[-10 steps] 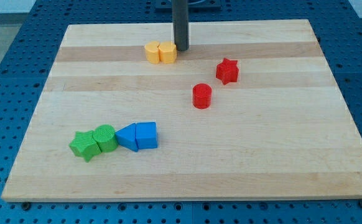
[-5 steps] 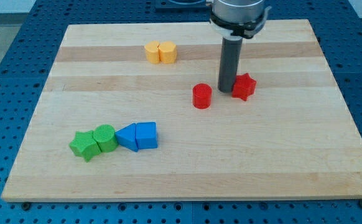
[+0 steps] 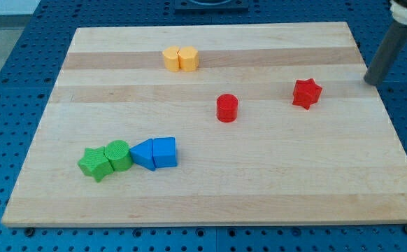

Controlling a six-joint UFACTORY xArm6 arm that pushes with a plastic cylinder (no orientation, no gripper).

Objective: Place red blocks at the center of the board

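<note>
The wooden board (image 3: 210, 189) fills most of the view, a pale plank top resting on a blue perforated table (image 3: 8, 84) that shows round its edges.

The rod (image 3: 385, 54) comes in from the view's top right corner, leaning slightly so that its upper part lies further to the view's right than its lower end. My tip (image 3: 373, 82) sits at the board's right edge, in the upper part of the view. It touches no block and pushes nothing; the arm carries only this bare rod, so it has hold of nothing.

The red star block (image 3: 306, 93) is the block nearest my tip, lying to the tip's left and a little lower, clearly apart from it, right of the board's middle. The red cylinder (image 3: 226, 108) stands upright near the board's centre, to the left of the star and a little lower in the view, with bare wood between the two.

At the view's lower left four blocks form a row. The blue blocks (image 3: 154, 152) are pressed together, the right one like a cube, the left one wedge-like. Just left of them, touching, are the green cylinder (image 3: 119, 155) and the green star (image 3: 94, 163).

Near the view's top, left of centre, two yellow blocks (image 3: 180, 58) sit side by side, touching; their exact shapes are hard to make out.
</note>
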